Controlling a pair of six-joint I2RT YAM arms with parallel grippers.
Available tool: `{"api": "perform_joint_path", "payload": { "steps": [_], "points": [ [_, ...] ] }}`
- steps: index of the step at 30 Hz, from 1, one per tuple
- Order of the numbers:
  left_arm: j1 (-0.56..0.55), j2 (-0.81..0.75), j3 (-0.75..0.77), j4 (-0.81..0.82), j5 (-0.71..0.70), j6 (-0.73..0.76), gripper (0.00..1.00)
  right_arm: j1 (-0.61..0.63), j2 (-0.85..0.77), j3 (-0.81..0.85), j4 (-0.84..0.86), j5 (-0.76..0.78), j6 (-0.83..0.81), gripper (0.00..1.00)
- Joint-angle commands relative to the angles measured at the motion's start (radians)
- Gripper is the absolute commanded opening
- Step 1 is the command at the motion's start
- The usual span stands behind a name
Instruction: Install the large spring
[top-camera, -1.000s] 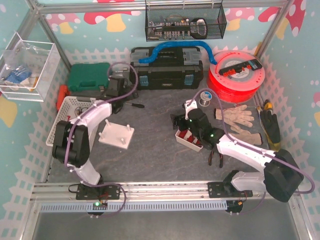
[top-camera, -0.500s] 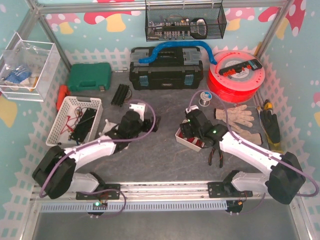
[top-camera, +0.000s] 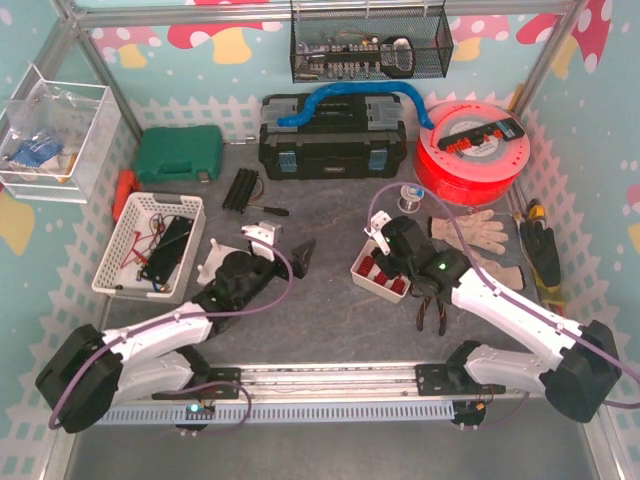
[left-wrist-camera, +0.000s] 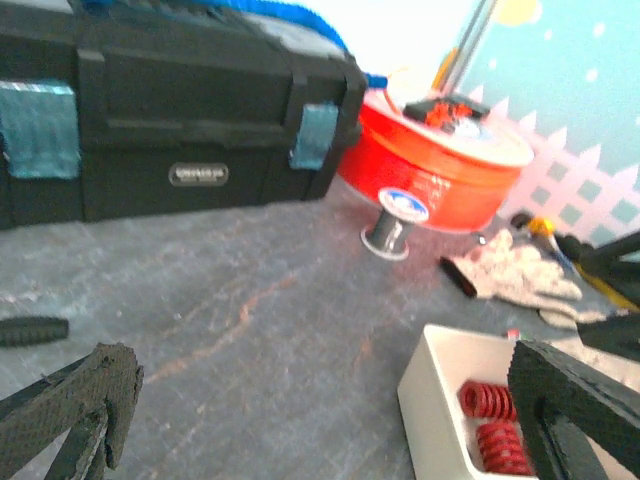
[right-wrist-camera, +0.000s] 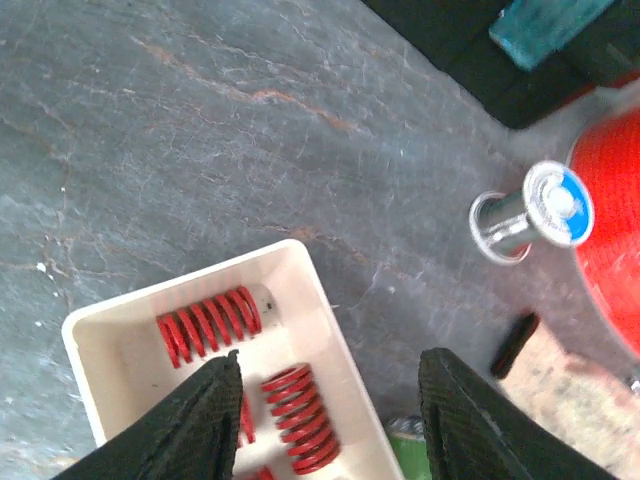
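Observation:
A white tray (right-wrist-camera: 325, 330) holds several red springs; the longest spring (right-wrist-camera: 207, 322) lies at its far end, with a shorter one (right-wrist-camera: 300, 415) beside it. My right gripper (right-wrist-camera: 330, 425) hangs open over the tray. Its left finger is above the tray and its right finger outside the wall, touching nothing. My left gripper (left-wrist-camera: 320, 420) is wide open and well above bare table, left of the tray (left-wrist-camera: 435, 400). In the top view the right gripper (top-camera: 392, 270) is over the tray (top-camera: 362, 280). The left arm largely covers the white peg plate (top-camera: 210, 265).
A black toolbox (top-camera: 333, 140), red filament spool (top-camera: 470, 150) and solder spool (top-camera: 408, 195) stand behind. Gloves (top-camera: 470, 235) and pliers (top-camera: 432, 315) lie right of the tray. A white basket (top-camera: 150, 245), green case (top-camera: 178, 155) and screwdriver (top-camera: 265, 210) are on the left.
My left arm has swung from the back left down across the peg plate, its gripper now pointing toward the tray. The right gripper has stayed over the tray, shifting only slightly.

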Motion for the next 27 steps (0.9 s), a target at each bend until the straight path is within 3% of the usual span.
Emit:
{"api": "perform_joint_path", "payload": {
  "steps": [1, 9, 16, 27],
  "points": [
    [-0.008, -0.054, -0.040, 0.064, -0.085, 0.030, 0.99, -0.009, -0.027, -0.060, 0.082, -0.006, -0.243, 0.51],
    [-0.009, -0.064, -0.041, 0.056, -0.104, 0.033, 0.99, -0.038, 0.167, -0.046, -0.067, 0.001, -0.387, 0.48],
    [-0.009, -0.058, -0.041, 0.059, -0.121, 0.034, 0.99, -0.061, 0.208, -0.035, -0.066, -0.058, -0.399, 0.39],
    [-0.010, -0.048, -0.039, 0.059, -0.130, 0.039, 0.99, -0.137, 0.319, -0.036, -0.026, -0.031, -0.376, 0.35]
  ]
}}
